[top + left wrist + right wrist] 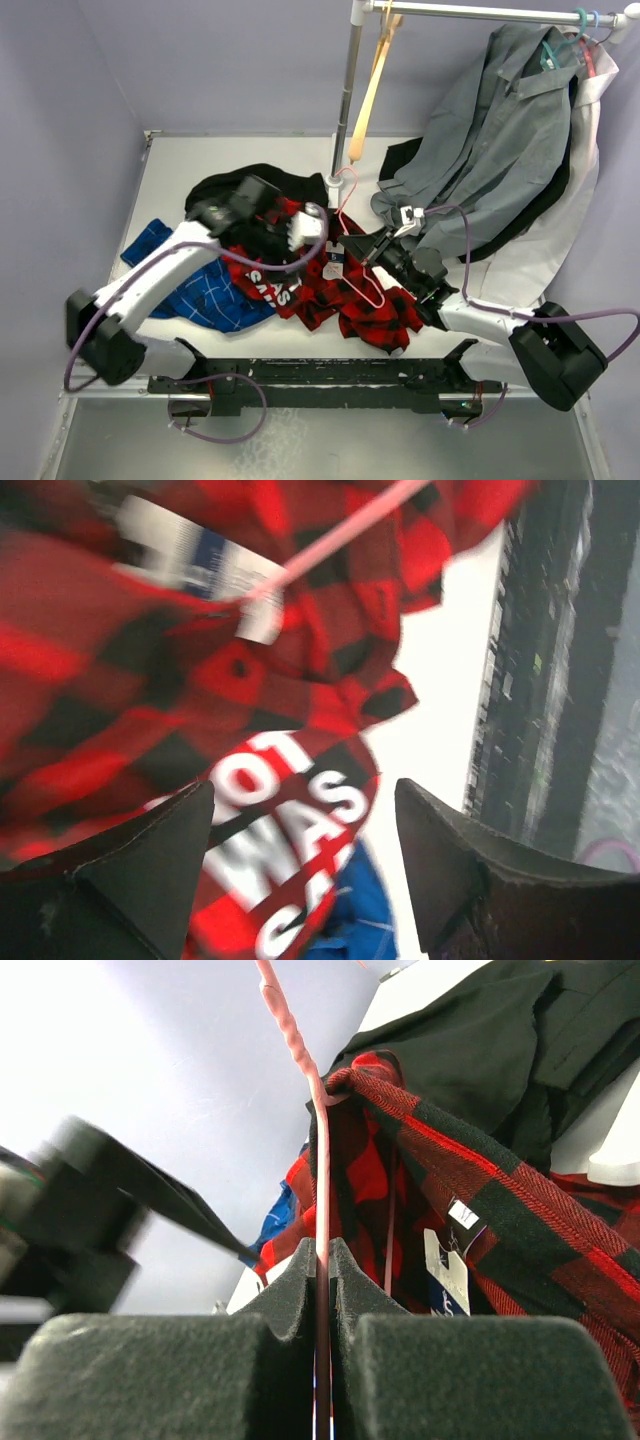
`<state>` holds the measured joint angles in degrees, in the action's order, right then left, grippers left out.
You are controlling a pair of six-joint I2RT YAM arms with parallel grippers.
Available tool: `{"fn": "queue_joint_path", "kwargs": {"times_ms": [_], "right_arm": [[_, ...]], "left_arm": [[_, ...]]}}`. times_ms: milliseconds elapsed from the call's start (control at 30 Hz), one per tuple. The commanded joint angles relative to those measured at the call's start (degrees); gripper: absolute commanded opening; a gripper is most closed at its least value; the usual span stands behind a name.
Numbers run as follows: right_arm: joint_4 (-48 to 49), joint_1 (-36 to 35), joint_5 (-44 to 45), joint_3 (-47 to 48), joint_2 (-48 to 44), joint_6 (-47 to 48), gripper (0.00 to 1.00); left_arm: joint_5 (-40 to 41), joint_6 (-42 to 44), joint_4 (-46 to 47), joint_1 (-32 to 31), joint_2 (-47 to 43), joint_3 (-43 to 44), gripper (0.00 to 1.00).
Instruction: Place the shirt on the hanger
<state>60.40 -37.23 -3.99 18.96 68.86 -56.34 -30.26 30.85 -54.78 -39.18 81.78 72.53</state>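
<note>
Currently in hand: we are working the red-and-black checked flannel shirt with white block lettering [345,305] onto the thin pale pink hanger [322,1190]. We judge it only begun: one edge of cloth meets the wire and the rest lies heaped.
Shirt's place: on the pale tabletop [180,160], toward 6 o'clock. A blue checked shirt [200,290] lies at its 9 o'clock and a plain black garment [262,185] at its 11 o'clock.
Hanger's place: held up above the shirt, with its hook toward 12 o'clock and its frame running down toward 5 o'clock.
Right end effector [322,1290]: its pads are pressed together on the hanger wire, which runs straight up between them.
Left end effector [300,870]: its fingers [130,880] stand apart with nothing between them, and the lettered panel lies just beyond the tips.
Right arm pose: it reaches low from its base at 4 o'clock toward 10 o'clock, with the wrist nearly level with the tabletop.
Left arm pose: it arches from its base at 8 o'clock toward 2 o'clock, with the wrist bent down over the shirt.
Doing it well: we would keep the hanger steady and raised. The left fingers should close on a single layer near the collar, by the white label [190,555], not on the lettered panel. We would then draw that layer over the wire's shoulder.
Watch for: gathering two layers at once, or the thin wire twisting in the pads.
</note>
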Motion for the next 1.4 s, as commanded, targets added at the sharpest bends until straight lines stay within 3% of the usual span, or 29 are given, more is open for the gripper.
{"fn": "queue_joint_path", "kwargs": {"times_ms": [0,33,133,300,333,367,433,700,1033,1367], "right_arm": [[6.13,-0.19,1.64,-0.32,-0.22,1.23,0.0],[6.05,-0.21,1.7,-0.45,-0.37,1.35,0.0],[6.04,-0.25,1.96,-0.92,-0.72,1.4,0.0],[5.85,-0.28,1.11,-1.2,-1.14,1.99,0.0],[5.91,-0.34,0.83,-1.21,-1.19,2.05,0.0],[5.89,-0.38,0.56,-1.18,-1.23,2.12,0.0],[5.91,-0.42,0.27,-1.21,-1.48,2.5,0.0],[4.6,-0.48,-0.2,-0.77,-2.43,3.78,0.0],[4.2,-0.55,-0.49,-0.43,-2.1,4.26,0.0],[3.84,-0.55,-0.71,0.0,-2.01,4.49,0.0]], "left_arm": [[-16.7,10.33,11.02,12.96,-10.57,0.92,0.77],[-21.34,11.49,10.75,16.03,-9.39,2.28,0.77],[-27.94,12.89,5.37,17.54,-1.2,9.93,0.77],[-37.15,24.64,-15.69,17.7,16.0,27.96,0.78],[-38.45,27.78,-20.56,17.73,19.2,31.44,0.8],[-39.53,31.69,-24.99,17.73,22.17,34.37,0.98],[-40.34,37.4,-31.91,17.69,28.01,39.63,1.0],[-37.36,30.85,-24.24,17.63,33.74,45.48,0.99],[-38.13,28.66,-21.87,17.29,37.35,49.68,0.99],[-35.67,33.38,-27.56,13.75,42.51,53.96,1.0]]}}
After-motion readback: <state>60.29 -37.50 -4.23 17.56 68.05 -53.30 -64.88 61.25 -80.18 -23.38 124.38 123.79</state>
